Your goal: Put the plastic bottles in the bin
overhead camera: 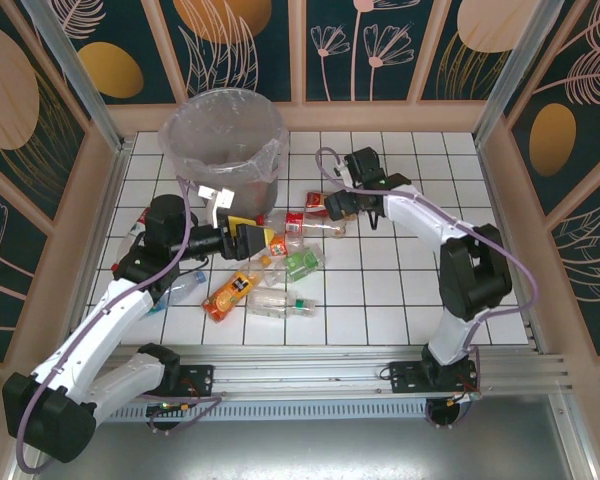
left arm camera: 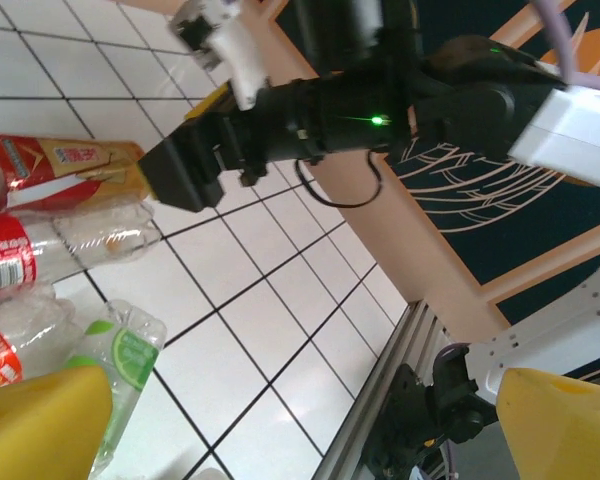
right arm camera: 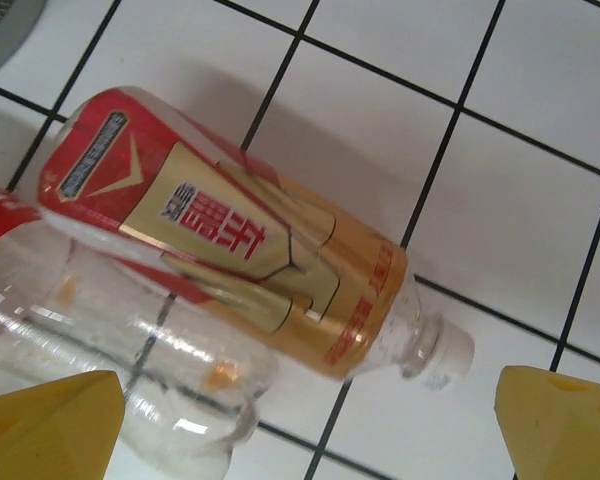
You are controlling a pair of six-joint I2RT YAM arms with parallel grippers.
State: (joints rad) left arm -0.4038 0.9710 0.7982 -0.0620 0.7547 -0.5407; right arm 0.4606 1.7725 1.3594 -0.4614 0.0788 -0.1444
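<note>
Top view: the bin (overhead camera: 230, 185) stands at upper left of the table (overhead camera: 400, 290), and the plastic bottles (overhead camera: 302, 262) lie scattered at centre. Both the left hand (overhead camera: 252, 235) and the right hand (overhead camera: 332, 205) gape wide, holding nothing. Right wrist view: one bottle's red-and-gold label (right arm camera: 240, 230) bears bold Chinese characters.

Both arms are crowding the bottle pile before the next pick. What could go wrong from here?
1. The open right end effector hovers over the red-and-gold bottle, which overlaps a clear bottle; closing may pinch both or squirt one away.
2. The left end effector sits close to the right one; they could collide.
</note>
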